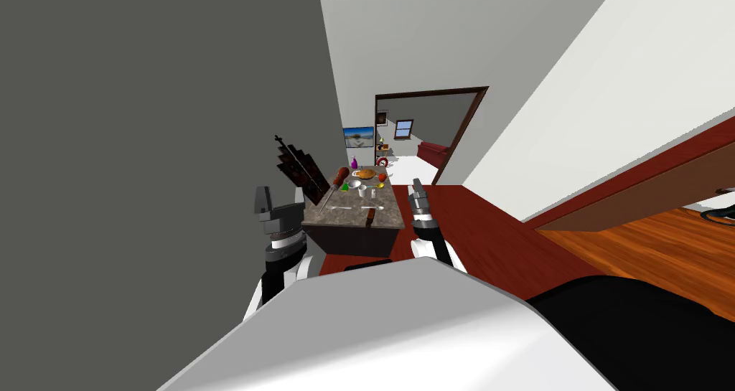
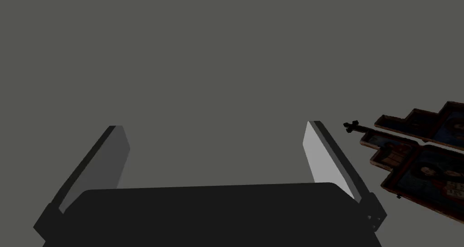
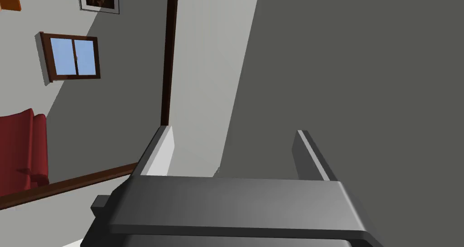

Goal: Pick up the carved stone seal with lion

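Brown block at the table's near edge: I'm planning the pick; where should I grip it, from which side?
Take the brown block by its upper part, from above, likely: it looks upright at the table's near edge, apart from the rest. The open right gripper is nearer.

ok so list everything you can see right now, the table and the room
table: one, mottled grey-brown top, ahead of me
seal: one, brown, near the table's front edge
dagger: one, red-brown handle, table's left side
cups: two, white, mid-table
bowl: one, grey, beside the cups
roast dish: one, orange-brown, table's far end
bottle: one, purple, past the far end
icon panels: count unclear, dark brown, on the grey wall by the left gripper
cross: one, black, beside the panels
sofa: one, red, beyond the doorway
window: one, brown frame, on the wall near the sofa
left gripper: one, open, facing the grey wall
right gripper: one, open, right of the table
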Tool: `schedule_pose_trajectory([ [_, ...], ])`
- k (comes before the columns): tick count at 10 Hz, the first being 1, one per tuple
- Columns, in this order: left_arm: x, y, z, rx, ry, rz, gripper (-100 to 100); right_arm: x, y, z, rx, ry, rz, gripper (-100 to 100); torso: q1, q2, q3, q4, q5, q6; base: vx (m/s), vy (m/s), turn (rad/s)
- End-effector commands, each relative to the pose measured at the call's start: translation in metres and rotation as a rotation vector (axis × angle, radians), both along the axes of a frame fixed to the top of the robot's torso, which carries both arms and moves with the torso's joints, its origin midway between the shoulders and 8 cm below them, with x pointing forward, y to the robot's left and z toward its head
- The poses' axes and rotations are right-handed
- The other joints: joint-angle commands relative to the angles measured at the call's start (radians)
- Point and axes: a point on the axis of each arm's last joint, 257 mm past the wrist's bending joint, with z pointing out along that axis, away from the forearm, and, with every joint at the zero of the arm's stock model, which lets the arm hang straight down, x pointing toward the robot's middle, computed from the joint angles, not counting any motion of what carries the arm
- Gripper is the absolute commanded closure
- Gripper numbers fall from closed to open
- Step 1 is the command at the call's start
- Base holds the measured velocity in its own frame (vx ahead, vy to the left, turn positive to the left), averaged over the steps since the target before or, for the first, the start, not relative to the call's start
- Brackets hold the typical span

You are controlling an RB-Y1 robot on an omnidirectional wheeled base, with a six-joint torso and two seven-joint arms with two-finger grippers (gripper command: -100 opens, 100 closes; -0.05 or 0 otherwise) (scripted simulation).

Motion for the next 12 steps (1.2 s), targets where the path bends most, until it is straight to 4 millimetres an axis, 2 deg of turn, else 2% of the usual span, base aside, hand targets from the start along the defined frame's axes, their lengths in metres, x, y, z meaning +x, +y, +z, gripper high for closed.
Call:
schedule_pose_trajectory([
  [1,0.000,0.000,0.000,0.000,0.000,0.000,0,0.008,0.001,-0.005,-0.056,0.037,-0.003,-100,0.000,0.000,0.000,0.000,0.000,0.000,0.005,0.005,-0.090],
  [12,0.000,0.000,0.000,0.000,0.000,0.000,0,0.054,-0.007,-0.034,-0.267,0.230,-0.082,-100,0.001,-0.001,0.000,0.000,0.000,0.000,0.007,0.013,-0.056],
])
